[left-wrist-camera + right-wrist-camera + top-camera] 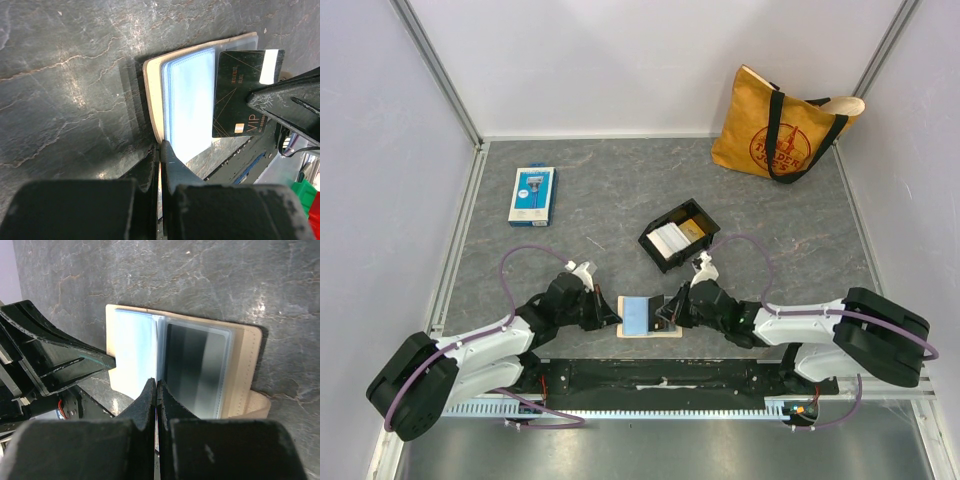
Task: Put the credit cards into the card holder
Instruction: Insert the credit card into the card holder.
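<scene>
Currently, the card holder [638, 316] lies open near the table's [590, 240] near edge, between both arms. The left gripper [613, 312] is at its 9 o'clock side, fingers pressed together on the rim of the tan cover. The right gripper [670, 315] is at its 3 o'clock side, fingers closed on the middle of a long edge of a dark card [237, 95], which sits tilted over the right-hand sleeves.

Surroundings, taken from the holder:
- A black tray [653, 255] at 1 o'clock, near but apart, holds a white card [668, 238] and a gold card [692, 228].
- A blue-and-white package [532, 195] lies flat at 10 o'clock, well apart.
- A yellow tote bag [780, 125] with black straps leans in the far corner at 1 o'clock.

Materials:
- The holder's cover is matte beige with rounded corners.
- Its glossy clear plastic sleeves reflect pale blue.
- The dark card is stiff, with thin gold lines and a white stripe.
- The tabletop is grey and stone-veined.
</scene>
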Controlling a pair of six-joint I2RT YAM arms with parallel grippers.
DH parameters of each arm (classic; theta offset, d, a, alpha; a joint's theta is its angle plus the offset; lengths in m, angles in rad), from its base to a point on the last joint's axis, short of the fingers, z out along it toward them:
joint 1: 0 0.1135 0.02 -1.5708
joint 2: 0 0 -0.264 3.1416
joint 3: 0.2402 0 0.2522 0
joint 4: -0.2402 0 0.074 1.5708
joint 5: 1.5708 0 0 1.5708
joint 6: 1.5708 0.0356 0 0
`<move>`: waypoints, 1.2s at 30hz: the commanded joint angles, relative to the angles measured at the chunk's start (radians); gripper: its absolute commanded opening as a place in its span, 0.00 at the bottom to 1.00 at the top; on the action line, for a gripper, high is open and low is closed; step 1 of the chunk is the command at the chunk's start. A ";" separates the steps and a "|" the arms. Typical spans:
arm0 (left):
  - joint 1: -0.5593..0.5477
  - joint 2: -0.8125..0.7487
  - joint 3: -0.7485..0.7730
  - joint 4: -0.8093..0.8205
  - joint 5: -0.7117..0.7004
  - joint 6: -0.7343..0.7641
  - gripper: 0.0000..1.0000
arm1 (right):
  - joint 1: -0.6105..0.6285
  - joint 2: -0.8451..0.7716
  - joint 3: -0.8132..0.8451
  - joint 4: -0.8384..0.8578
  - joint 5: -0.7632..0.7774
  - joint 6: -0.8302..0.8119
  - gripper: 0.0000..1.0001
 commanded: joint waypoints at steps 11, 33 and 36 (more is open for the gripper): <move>-0.002 -0.005 -0.018 0.040 0.005 -0.045 0.02 | -0.016 0.065 -0.032 0.136 -0.052 0.036 0.00; -0.002 -0.013 -0.029 0.048 0.002 -0.055 0.02 | -0.024 0.170 -0.079 0.310 -0.103 0.086 0.00; -0.002 -0.014 -0.030 0.049 0.002 -0.055 0.02 | -0.024 0.199 -0.073 0.335 -0.107 0.079 0.00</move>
